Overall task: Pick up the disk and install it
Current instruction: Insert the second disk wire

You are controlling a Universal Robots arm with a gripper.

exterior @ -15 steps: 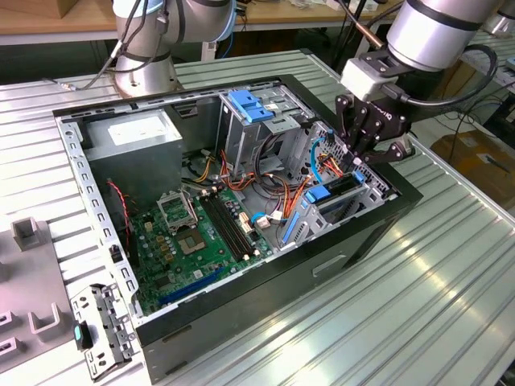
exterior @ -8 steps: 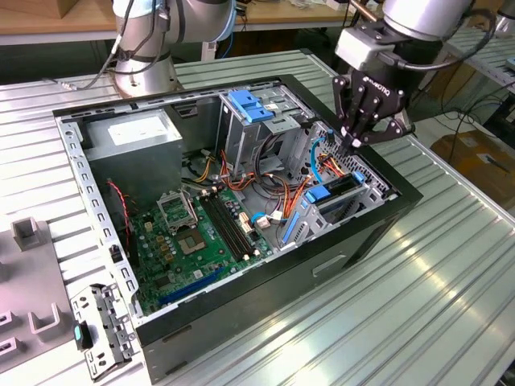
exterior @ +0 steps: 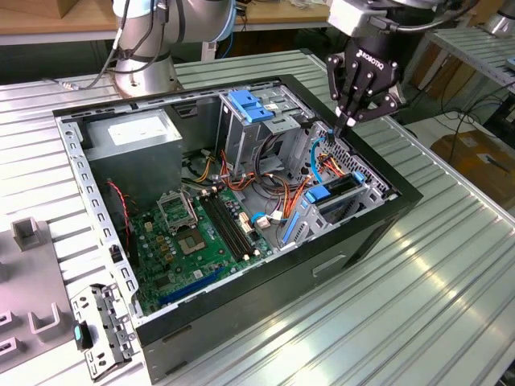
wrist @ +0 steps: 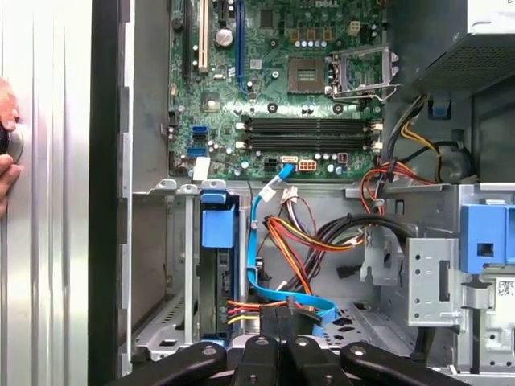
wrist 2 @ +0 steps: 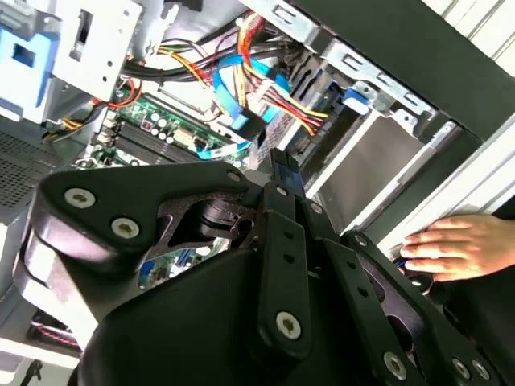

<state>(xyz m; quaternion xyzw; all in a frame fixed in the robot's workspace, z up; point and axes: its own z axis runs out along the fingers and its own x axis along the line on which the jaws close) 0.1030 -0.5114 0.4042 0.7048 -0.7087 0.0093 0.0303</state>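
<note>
The gripper (exterior: pixel 351 121) was seen closed, empty, above the open computer case (exterior: pixel 402 197). The disk (exterior: pixel 334 195) was seated upright in its bay, exterior view's right.

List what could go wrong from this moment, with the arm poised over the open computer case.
1. The gripper hangs just above the loose blue cable and orange wires beside the disk. A descent here might snag or crush them.
2. A hand is over the table beside the case. If the arm jolts the case, the hand could be knocked.
</note>
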